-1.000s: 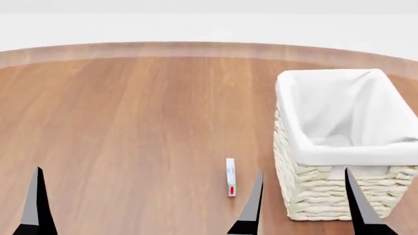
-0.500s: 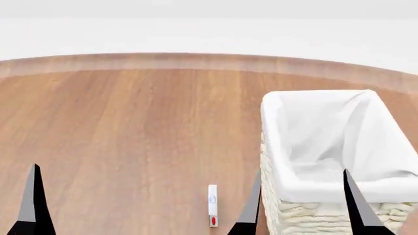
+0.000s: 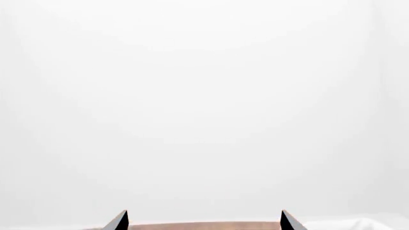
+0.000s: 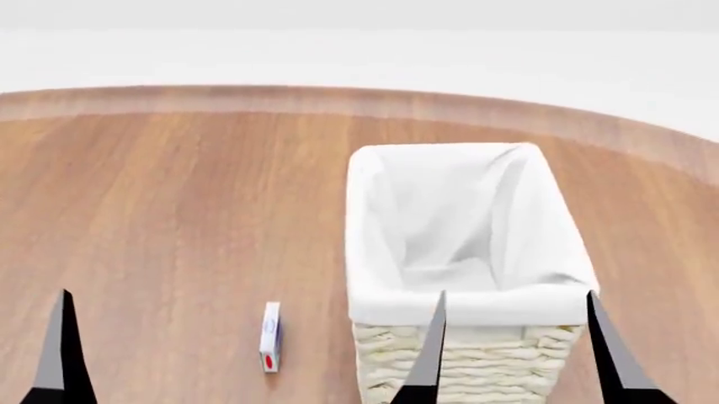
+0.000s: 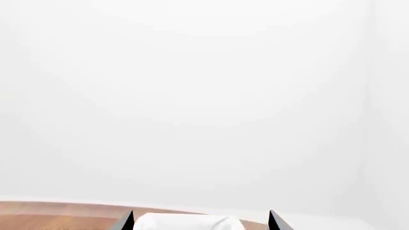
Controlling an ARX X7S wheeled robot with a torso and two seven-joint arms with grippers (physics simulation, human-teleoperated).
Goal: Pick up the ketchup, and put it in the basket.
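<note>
The ketchup is on the table left of the basket. The basket (image 4: 494,364), cream wicker with a white cloth liner, stands on the wooden table right of centre in the head view, and what shows of its inside is bare. My right gripper (image 4: 514,296) is open, and its two dark fingertips frame the basket's near end. In the right wrist view (image 5: 200,213) the basket's white rim (image 5: 185,222) shows between the tips. My left gripper (image 3: 204,213) is open and empty; only one of its fingers (image 4: 62,345) shows in the head view, at the far left.
The ketchup, a small flat white object with a red spot (image 4: 269,337), lies on the table (image 4: 168,210) left of the basket. The table's rounded far edge (image 4: 337,94) runs across the back, with plain white beyond it.
The head view has swung to the right: the basket and the ketchup have slid leftward in the picture. The fingertips keep the same places in the frame.
</note>
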